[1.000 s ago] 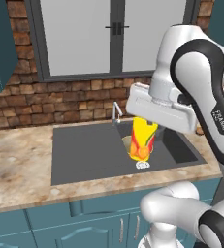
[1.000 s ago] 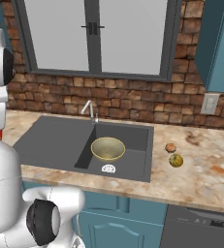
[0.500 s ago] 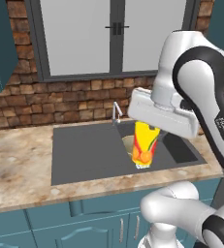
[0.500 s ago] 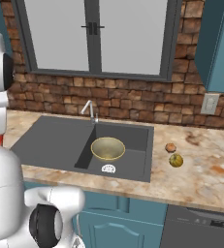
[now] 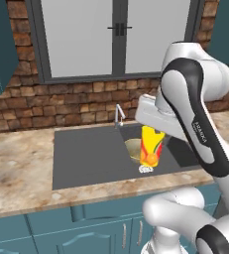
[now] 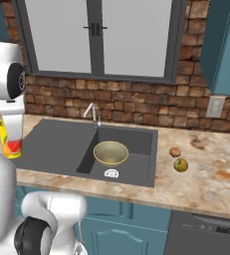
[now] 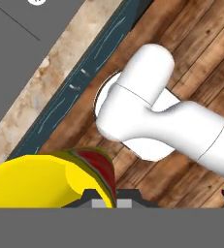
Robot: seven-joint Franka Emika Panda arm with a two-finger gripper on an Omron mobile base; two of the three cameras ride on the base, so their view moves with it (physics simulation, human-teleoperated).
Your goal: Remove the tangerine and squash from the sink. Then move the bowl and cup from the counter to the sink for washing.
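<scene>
Right base view: bowl [image 6: 110,152] in sink [image 6: 52,145]; left base view: end effector [image 5: 152,149] clamps cup [image 5: 150,147]

— How is the scene lit?

— Even, bright, diffuse light is seen throughout; no single source can be picked out. The window panes [image 5: 116,37] are rendered flat pale grey, without glare.

— Shadows?

— Only soft shading is found inside the sink [image 6: 136,144] basin, and the counter [image 5: 17,173] is left nearly shadowless.

— Sharpness?

— Edges are rendered crisp, without motion blur or edge distortion. In the hand view the cup [image 7: 40,181] is perhaps slightly softened by closeness.
</scene>
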